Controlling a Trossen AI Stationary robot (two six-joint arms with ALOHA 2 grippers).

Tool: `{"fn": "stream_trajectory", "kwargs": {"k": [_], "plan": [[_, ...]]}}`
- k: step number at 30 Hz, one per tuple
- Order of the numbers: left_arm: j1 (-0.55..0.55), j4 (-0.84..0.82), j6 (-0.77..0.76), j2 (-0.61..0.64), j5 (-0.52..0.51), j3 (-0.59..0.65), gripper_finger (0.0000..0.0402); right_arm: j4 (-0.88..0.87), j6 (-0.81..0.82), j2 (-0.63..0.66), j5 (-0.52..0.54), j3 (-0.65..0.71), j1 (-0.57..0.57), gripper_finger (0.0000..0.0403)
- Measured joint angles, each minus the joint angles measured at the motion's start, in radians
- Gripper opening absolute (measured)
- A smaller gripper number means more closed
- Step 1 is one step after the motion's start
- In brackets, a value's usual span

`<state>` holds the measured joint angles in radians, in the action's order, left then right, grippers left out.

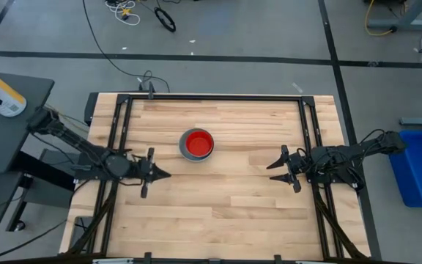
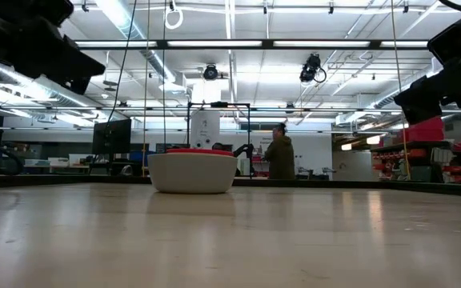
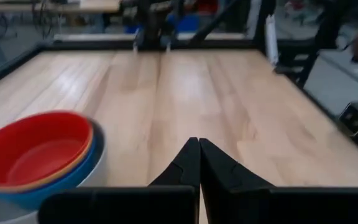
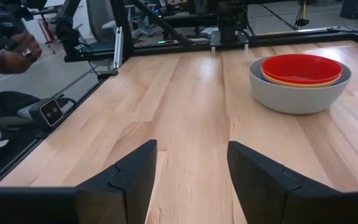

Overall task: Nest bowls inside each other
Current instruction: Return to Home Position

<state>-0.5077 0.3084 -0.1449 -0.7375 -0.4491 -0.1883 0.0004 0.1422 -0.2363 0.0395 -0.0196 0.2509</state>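
The bowls [image 1: 196, 144] sit as one nested set on the desk [image 1: 233, 213], a little toward its far edge and roughly midway between the two arms. The grey bowl [image 4: 294, 96] is the outer shell and the red bowl [image 3: 36, 152] lies on top inside it. The right wrist view shows the yellow bowl [image 4: 291, 81] as a thin rim just under the red one, and the left wrist view shows a blue bowl [image 3: 73, 180] as a band below that. I cannot tell whether one or two blue bowls are in there. No bowl stands loose elsewhere on the desk, so the nesting itself looks finished and the step in hand appears to be the retreat to rest. The left claw [image 3: 198, 146] is near the desk's left side, well apart from the bowls, its fingers pressed together on nothing. The right claw [image 4: 191, 149] is near the right side, also well clear, fingers spread and empty. What remains would be for both arms to fold back toward their bases without sweeping inward across the stack. A person [image 2: 280, 156] stands in the room beyond, away from the desk.
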Motion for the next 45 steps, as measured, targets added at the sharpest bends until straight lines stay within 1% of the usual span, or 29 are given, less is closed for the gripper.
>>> {"fn": "stream_trajectory", "kwargs": {"k": [4, 7, 9, 11, 13, 17, 21, 25, 28, 31, 36, 38, 40, 42, 45], "plan": [[0.048, -0.118, 0.003, 0.040, 0.034, -0.061, 0.0000, -0.001, 0.000, 0.000, 0.000, 0.000, 0.000, 0.0204], [0.051, -0.165, 0.058, 0.116, 0.060, -0.103, 0.0000, 0.000, 0.006, 0.000, 0.000, 0.000, 0.000, 0.0209], [0.046, -0.213, 0.075, 0.191, 0.037, -0.126, 0.0000, 0.000, 0.019, 0.000, 0.000, 0.000, 0.000, 0.0212], [0.036, -0.284, 0.075, 0.283, -0.009, -0.127, 0.0000, -0.002, 0.035, 0.000, -0.001, 0.000, 0.000, 0.0216], [0.020, -0.323, 0.065, 0.385, -0.034, -0.111, 0.0000, -0.004, 0.037, 0.000, -0.016, 0.000, 0.000, 0.0219], [-0.010, -0.332, 0.059, 0.548, -0.059, -0.050, 0.0000, -0.004, 0.036, 0.000, -0.044, 0.000, 0.000, 0.0225], [-0.024, -0.337, 0.055, 0.658, -0.055, 0.034, 0.0000, -0.004, 0.036, 0.000, -0.045, 0.000, 0.000, 0.0231], [-0.032, -0.323, 0.047, 0.735, -0.050, 0.125, 0.0000, -0.004, 0.034, 0.000, -0.045, 0.000, 0.000, 0.0238], [-0.036, -0.284, 0.050, 0.729, -0.014, 0.159, 0.0000, -0.004, 0.034, 0.000, -0.045, 0.000, 0.000, 0.0243], [-0.037, -0.285, 0.053, 0.698, 0.052, 0.160, 0.0000, -0.004, 0.037, 0.000, -0.045, 0.000, 0.000, 0.0249], [-0.037, -0.286, 0.072, 0.699, 0.162, 0.163, 0.0000, -0.002, 0.037, 0.000, -0.052, 0.000, 0.000, 0.0258], [-0.033, -0.271, 0.084, 0.700, 0.158, 0.169, 0.0000, 0.000, 0.037, 0.001, -0.052, 0.000, 0.000, 0.0261], [-0.021, -0.260, 0.107, 0.699, 0.128, 0.172, 0.0000, 0.002, 0.037, 0.001, -0.052, 0.000, 0.000, 0.0264], [0.002, -0.254, 0.120, 0.699, 0.085, 0.173, 0.0000, 0.002, 0.037, 0.001, -0.052, 0.000, 0.000, 0.0266], [0.052, -0.253, 0.130, 0.699, 0.069, 0.174, 0.0000, 0.001, 0.037, 0.001, -0.053, 0.000, 0.000, 0.0270]]}}
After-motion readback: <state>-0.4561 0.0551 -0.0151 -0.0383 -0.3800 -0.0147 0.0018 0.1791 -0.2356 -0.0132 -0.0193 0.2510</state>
